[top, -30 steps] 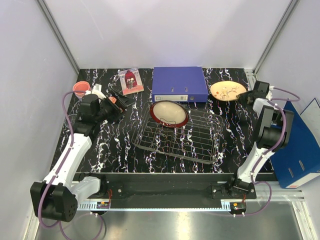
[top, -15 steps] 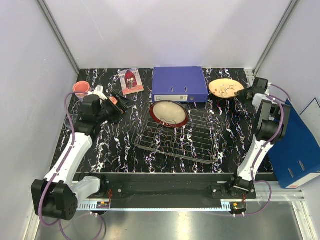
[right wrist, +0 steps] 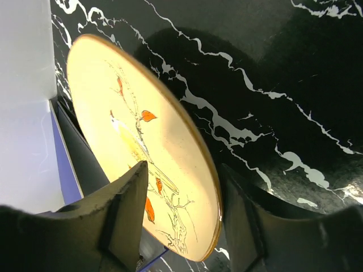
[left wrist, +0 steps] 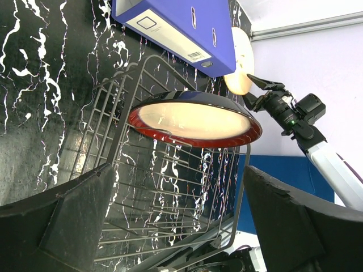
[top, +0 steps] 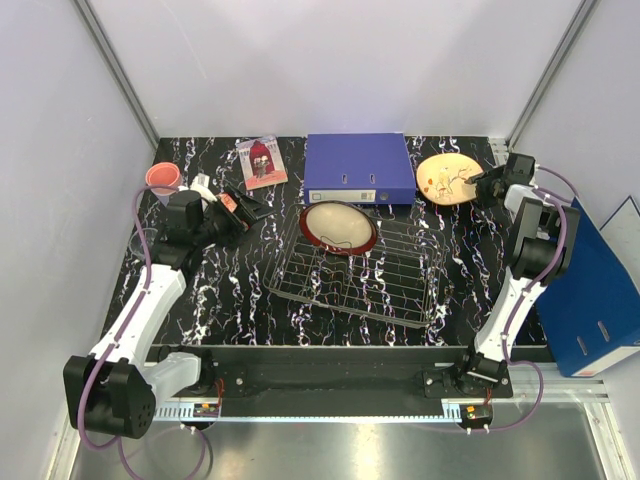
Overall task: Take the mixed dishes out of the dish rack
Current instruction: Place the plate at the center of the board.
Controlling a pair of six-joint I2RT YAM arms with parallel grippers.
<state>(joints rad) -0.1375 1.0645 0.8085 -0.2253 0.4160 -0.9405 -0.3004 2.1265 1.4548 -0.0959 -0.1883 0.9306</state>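
Right gripper [right wrist: 181,192] jaws have just parted. The plate [right wrist: 130,124] rim sits loose between them, no longer gripped. Plate is glossy cream ceramic with painted twigs, beyond the rack's [top: 390,280] far right corner; I judge it unloaded. Shallow red-rimmed bowl [top: 339,226] leans in the dark wire rack's far left corner. Left gripper [left wrist: 178,187], left of the rack, is spread wide and empty.

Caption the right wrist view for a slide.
Right claw straddling the tilted cream painted plate over the black marbled table.

Nothing can be read: the spine label [left wrist: 156,25] on the blue binder [top: 358,165] and the picture card [top: 261,161] are too small.
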